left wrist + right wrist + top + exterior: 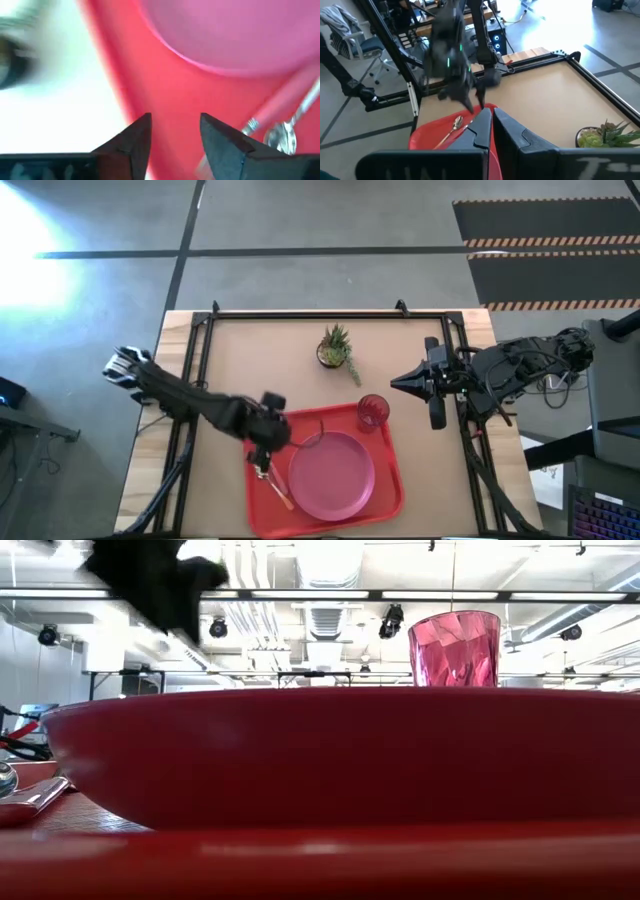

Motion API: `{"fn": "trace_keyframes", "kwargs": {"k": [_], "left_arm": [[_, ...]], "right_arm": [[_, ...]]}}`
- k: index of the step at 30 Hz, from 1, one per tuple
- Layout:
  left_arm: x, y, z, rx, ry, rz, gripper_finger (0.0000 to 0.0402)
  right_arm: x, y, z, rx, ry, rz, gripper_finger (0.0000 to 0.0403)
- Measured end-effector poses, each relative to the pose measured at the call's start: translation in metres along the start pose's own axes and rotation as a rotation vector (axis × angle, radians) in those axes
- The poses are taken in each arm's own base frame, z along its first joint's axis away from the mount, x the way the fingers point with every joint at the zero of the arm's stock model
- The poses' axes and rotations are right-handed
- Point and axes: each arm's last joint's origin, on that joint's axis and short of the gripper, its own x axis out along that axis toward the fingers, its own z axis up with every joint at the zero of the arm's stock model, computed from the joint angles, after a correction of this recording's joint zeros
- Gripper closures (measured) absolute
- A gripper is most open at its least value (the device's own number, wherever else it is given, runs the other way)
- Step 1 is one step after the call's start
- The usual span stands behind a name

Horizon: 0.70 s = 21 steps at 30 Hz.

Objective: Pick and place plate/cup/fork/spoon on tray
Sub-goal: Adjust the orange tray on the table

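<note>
The red tray (pixel 390 490) lies at the table's near middle. The pink plate (pixel 332 476) lies flat in it. The red-pink cup (pixel 372 412) stands upright in the tray's far right corner and also shows in the low view (pixel 455 648). The spoon (pixel 278 490) lies on the tray floor left of the plate, and its bowl shows in the left wrist view (pixel 282 140) beside the fork's pink handle (pixel 282 105). My left gripper (pixel 175 135) is open and empty over the tray's left side (pixel 262 462). My right gripper (pixel 400 383) is shut and waits right of the cup.
A small potted green plant (pixel 337 350) stands behind the tray toward the table's far edge. Black frame rails (pixel 300 313) run along the table's far, left and right sides. Bare tabletop lies between the plant and the tray's left half.
</note>
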Motion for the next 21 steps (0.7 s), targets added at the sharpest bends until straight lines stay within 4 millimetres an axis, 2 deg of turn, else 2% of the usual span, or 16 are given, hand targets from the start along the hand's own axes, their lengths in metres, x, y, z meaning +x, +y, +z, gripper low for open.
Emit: {"fn": "trace_keyframes", "kwargs": {"k": [5, 8, 11, 14, 17, 21], "left_arm": [[-0.079, 0.035, 0.008, -0.157, -0.287, 0.155, 0.0293], [-0.129, 0.051, 0.000, -0.256, -0.458, 0.243, 0.0315], [-0.170, 0.062, -0.014, -0.336, -0.640, 0.275, 0.0338], [-0.201, 0.070, -0.029, -0.345, -0.798, 0.285, 0.0362], [-0.220, 0.075, -0.043, -0.303, -0.886, 0.315, 0.0391], [-0.237, 0.080, -0.057, -0.257, -0.965, 0.359, 0.0396]], "right_arm": [[0.000, 0.000, 0.000, -0.001, 0.003, 0.003, 0.0394], [0.000, 0.000, -0.004, 0.003, 0.060, 0.039, 0.0394], [0.002, -0.001, -0.015, 0.048, 0.188, 0.056, 0.0394], [0.006, -0.004, -0.029, 0.118, 0.344, -0.005, 0.0394], [0.010, -0.006, -0.042, 0.164, 0.478, -0.059, 0.0394], [0.013, -0.006, -0.045, 0.164, 0.504, -0.076, 0.0394]]}}
